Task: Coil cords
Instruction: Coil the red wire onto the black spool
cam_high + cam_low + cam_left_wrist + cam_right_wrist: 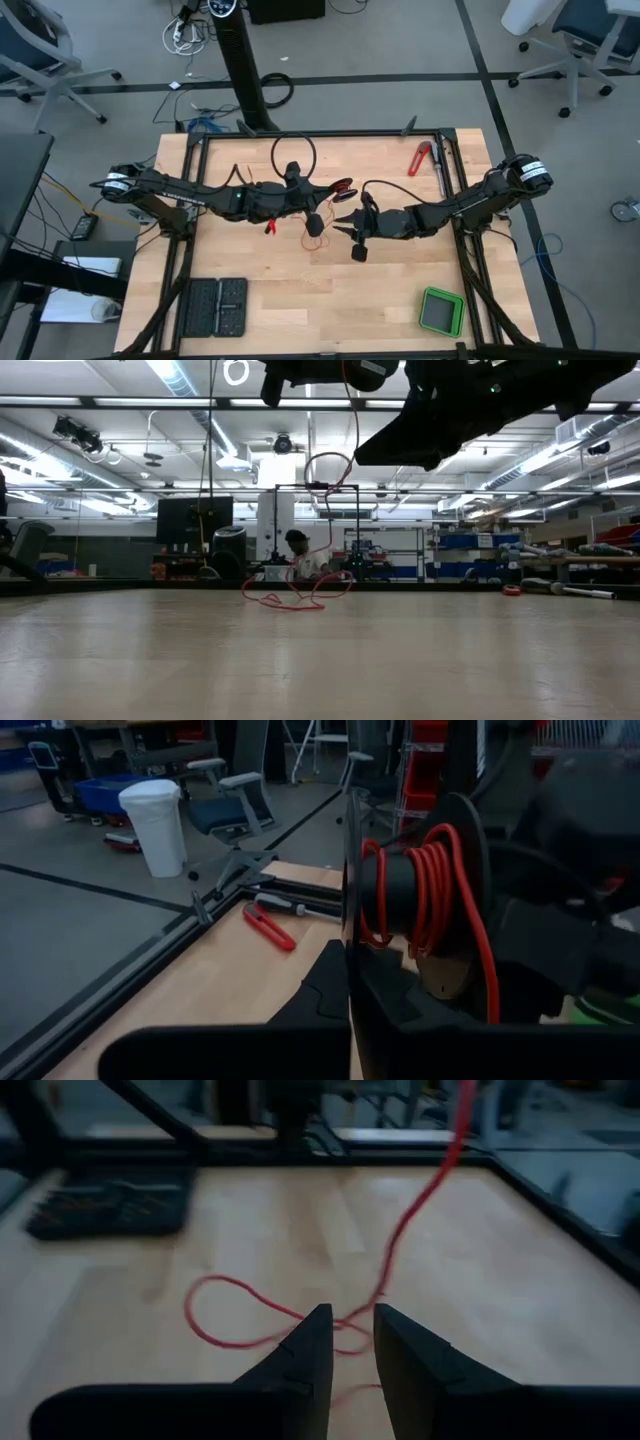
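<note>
Cord coiling is under way, by my reading: part of the red wire [436, 880] is wound on a spool [455, 970] and part lies loose on the table [400, 290].

**Work area.** Both arms meet just short of the table's centre. The left arm comes in from 9 o'clock and the right arm from 3 o'clock.

**End effectors.**
- Left gripper [346, 995]: fingers pressed together. They appear to pinch the thin edge of the spool's near flange and hold the spool above the table.
- Right gripper [345, 1330]: fingers a narrow gap apart with nothing visible between them. It hovers over the loose wire, pointing toward 9 o'clock.

**Step in hand.** You are between turns. The spool carries several turns, and a single strand drops from it to the loops below.

**Next move.** You should move the right gripper forward to the hanging strand and close on it. Then lead the strand around the spool's core while the left gripper holds the spool steady. Take the strand near the spool, because a pull from far off may drag the loops into a tangle.

**Condition of the cord.**
- It is very thin, bright red and limp.
- The wound part sits in loose, uneven turns between two dark flanges.
- The loose part lies in a few open, overlapping loops near the table's centre, below the grippers.
- A small red end piece [270, 228] shows at 9 o'clock of the loops.
</note>
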Controlling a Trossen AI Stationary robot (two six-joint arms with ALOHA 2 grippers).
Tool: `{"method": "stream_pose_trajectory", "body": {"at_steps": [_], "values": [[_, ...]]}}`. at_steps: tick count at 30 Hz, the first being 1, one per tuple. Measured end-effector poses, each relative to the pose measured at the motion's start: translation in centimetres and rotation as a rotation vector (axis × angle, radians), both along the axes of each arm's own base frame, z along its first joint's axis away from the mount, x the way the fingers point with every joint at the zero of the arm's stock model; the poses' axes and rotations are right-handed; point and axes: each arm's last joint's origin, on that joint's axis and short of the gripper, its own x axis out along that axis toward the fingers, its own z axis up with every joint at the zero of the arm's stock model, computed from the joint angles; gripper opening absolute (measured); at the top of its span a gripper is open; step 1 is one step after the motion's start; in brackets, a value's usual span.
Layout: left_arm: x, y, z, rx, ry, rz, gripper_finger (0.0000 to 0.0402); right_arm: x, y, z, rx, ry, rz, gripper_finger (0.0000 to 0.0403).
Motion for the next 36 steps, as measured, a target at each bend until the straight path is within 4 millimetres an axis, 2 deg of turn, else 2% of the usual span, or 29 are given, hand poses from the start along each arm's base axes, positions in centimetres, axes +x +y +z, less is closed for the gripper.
{"method": "stream_pose_trajectory", "body": {"at_steps": [11, 25, 28, 31, 36], "values": [[0.0, 0.0, 0.1, -0.002, -0.013, 0.000, 0.0001, -0.5, -1.3, -0.8, 0.078, -0.088, 0.027, 0.0075], [0.1, 0.0, 0.3, -0.001, -0.036, -0.001, 0.0001, -0.1, -2.3, 0.0, 0.116, -0.179, 0.072, 0.0074], [0.1, 0.0, 0.3, -0.001, -0.036, -0.001, 0.0001, -0.1, -2.3, 0.0, 0.114, -0.177, 0.071, 0.0054], [0.1, 0.0, 0.4, -0.002, -0.040, 0.000, 0.0001, 0.0, -2.3, -0.1, 0.099, -0.171, 0.074, 0.0013], [0.1, 0.0, 0.4, -0.002, -0.040, -0.006, 0.0001, 0.2, -2.7, -0.8, 0.089, -0.153, 0.028, 0.0004]]}}
